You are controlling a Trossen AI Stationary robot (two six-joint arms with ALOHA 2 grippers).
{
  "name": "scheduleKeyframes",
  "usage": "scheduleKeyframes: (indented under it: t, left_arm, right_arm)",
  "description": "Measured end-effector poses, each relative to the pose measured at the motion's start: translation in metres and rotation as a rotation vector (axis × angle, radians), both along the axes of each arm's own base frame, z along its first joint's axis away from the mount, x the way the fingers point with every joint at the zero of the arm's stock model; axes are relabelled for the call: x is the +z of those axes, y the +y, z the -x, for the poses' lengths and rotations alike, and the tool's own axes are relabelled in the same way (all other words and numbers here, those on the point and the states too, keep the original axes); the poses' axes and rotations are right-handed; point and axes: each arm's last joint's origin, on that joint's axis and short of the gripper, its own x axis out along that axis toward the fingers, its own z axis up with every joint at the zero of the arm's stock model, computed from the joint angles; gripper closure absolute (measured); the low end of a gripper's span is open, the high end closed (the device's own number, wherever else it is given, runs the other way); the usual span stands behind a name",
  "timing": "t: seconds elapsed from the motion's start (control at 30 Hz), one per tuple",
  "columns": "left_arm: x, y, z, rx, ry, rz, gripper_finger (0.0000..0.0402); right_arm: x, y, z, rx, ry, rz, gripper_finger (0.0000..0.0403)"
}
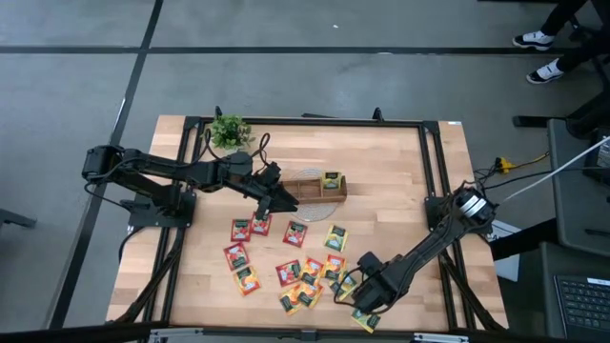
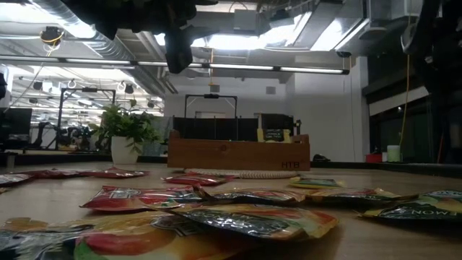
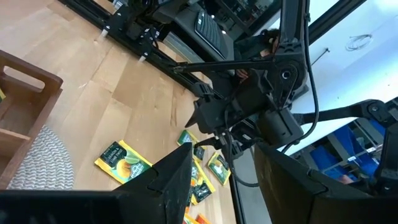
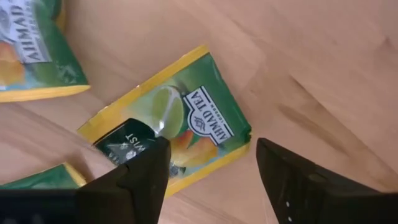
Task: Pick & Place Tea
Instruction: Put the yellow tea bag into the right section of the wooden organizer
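The right pincer (image 1: pixel 367 303) hangs low over the near right part of the wooden counter (image 1: pixel 400 181), its two dark fingers (image 4: pixel 140 177) spread wide with nothing between them. Directly under it, in the right wrist view, lies a yellow-green tea sachet (image 4: pixel 171 121) flat on the wood, one finger over its dark label end and the other finger off its far edge; whether the finger touches the sachet cannot be told. A second yellow-green sachet (image 4: pixel 31 53) lies just beside that one, and the corner of a third (image 4: pixel 43 177) shows near the same finger. The rest of the tea (image 1: pixel 286 257) is scattered flat on the counter on the left pincer's side of the right pincer: red sachets nearer the left pincer, orange and yellow-green ones close around the right pincer. The left pincer (image 1: pixel 276 195) is up off the counter, above the near end of the wooden tray (image 1: pixel 310 191), with a clear gap between its fingers (image 3: pixel 168 180) and nothing held. One yellow-green sachet (image 1: pixel 332 179) stands in the tray compartment farthest from the left pincer. A small potted plant (image 1: pixel 229 131) stands at the back edge, beyond the left arm. Past the counter, a person's shoes (image 1: pixel 538 52) show on the floor.
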Motion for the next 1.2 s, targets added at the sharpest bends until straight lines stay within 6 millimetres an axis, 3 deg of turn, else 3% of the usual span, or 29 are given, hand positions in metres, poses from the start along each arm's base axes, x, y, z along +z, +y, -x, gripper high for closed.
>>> scheduleKeyframes:
  t: [0.33,0.7,0.97,1.1,1.2]
  left_arm:
    - [0.000,0.000,0.000,0.002,0.004,0.014,0.0233]
    - [0.000,0.000,0.000,-0.001,0.003,0.015,0.0233]
    - [0.000,0.000,0.000,-0.001,0.003,0.015,0.0233]
    - [0.001,0.000,0.000,-0.001,-0.012,0.014,0.0233]
    - [0.006,0.000,-0.001,-0.001,-0.055,0.010,0.0233]
  right_arm:
    - [-0.012,-0.001,0.002,-0.003,-0.012,-0.029,0.0199]
    - [-0.017,-0.001,0.002,-0.003,-0.027,-0.043,0.0388]
    - [-0.013,-0.002,0.002,0.001,-0.021,-0.031,0.0395]
    - [-0.001,-0.005,0.005,0.003,-0.002,0.031,0.0396]
    - [0.025,-0.005,0.003,0.009,-0.080,0.022,0.0396]
